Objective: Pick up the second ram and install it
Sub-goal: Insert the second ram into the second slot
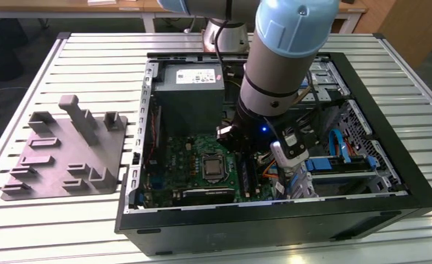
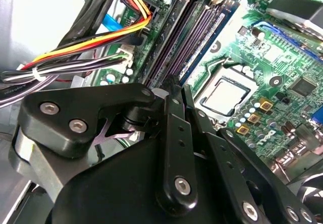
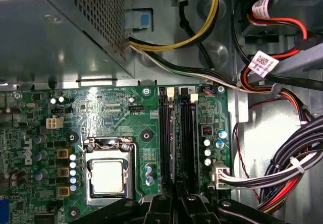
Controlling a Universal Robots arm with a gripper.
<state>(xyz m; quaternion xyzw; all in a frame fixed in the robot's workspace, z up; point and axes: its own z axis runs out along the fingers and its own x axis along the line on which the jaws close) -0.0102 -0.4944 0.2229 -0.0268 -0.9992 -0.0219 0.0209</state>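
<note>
Reaching into the open computer case [image 1: 392, 165], my arm sets the pincer [image 3: 174, 201] over the motherboard's [image 3: 116, 108] memory slots. Pincer clenched on the second ram [image 3: 174, 133], which stands on edge along a slot beside the processor socket [image 3: 107, 176]. Grey fixture [image 1: 66, 159] sits near the tabletop [image 1: 55, 231] edge at the exterior view's left.
</note>
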